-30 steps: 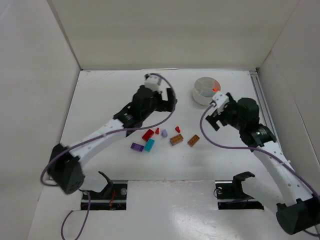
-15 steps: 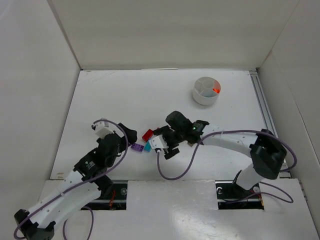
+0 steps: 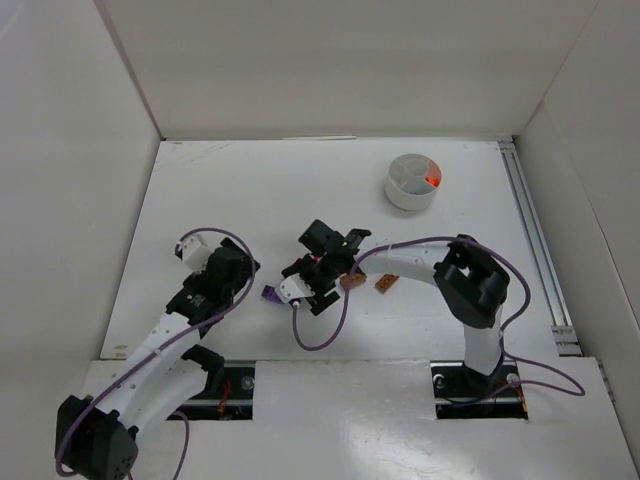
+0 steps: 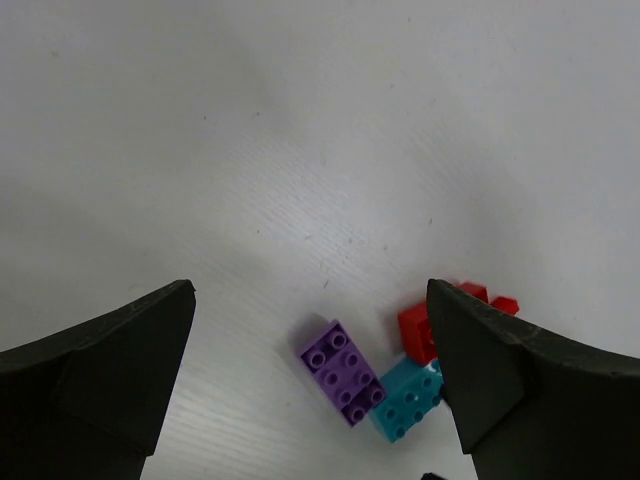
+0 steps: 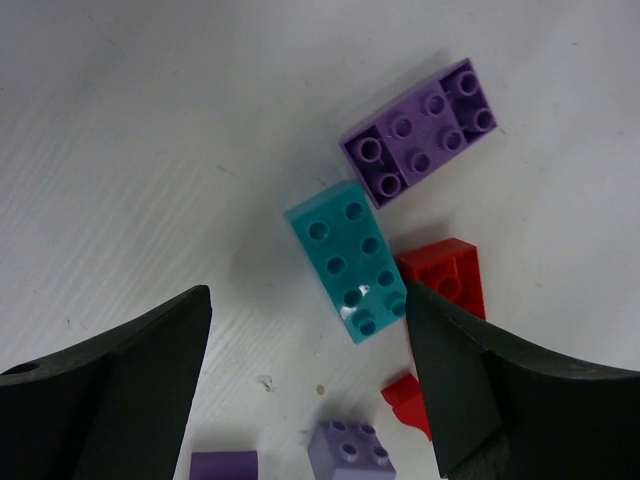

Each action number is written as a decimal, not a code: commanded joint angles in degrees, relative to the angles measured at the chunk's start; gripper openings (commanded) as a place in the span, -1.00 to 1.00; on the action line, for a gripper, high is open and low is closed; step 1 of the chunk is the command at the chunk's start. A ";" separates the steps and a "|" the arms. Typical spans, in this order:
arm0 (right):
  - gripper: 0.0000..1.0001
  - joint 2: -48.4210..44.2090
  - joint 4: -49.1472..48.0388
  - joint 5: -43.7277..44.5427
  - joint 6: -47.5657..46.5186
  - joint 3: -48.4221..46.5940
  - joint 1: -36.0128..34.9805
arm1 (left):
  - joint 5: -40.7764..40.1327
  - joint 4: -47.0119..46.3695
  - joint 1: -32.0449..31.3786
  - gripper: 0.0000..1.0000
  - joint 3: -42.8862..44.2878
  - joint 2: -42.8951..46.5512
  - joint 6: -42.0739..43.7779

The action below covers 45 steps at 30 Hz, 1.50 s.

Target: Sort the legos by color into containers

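Observation:
The legos lie in a small cluster mid-table. In the right wrist view a teal brick lies between my open fingers, with a purple brick beyond it, a red brick, a small red piece and a lilac brick nearby. My right gripper hovers low over this cluster, open and empty. My left gripper is open and empty, left of the purple brick; its view shows the purple, teal and red bricks. The white compartment tub stands far right and holds a red piece.
Two brown-orange bricks lie just right of the right gripper. A purple cable loops under the right arm. White walls enclose the table on three sides, with a rail along the right edge.
The right gripper came from the tub to the cluster and has shifted left over the teal brick. The left arm pulled back from the far middle to the near left.

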State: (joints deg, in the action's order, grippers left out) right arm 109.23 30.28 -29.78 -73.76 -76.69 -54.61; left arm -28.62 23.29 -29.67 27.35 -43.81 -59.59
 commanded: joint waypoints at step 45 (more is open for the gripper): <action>-0.22 11.27 3.91 1.66 -3.59 -8.66 -0.94 | 5.33 -10.98 14.64 1.00 -1.07 3.65 11.08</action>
State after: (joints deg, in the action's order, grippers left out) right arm 118.93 33.67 -29.61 -77.12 -85.80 -55.22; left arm -21.52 13.06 -15.29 26.22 -40.88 -49.30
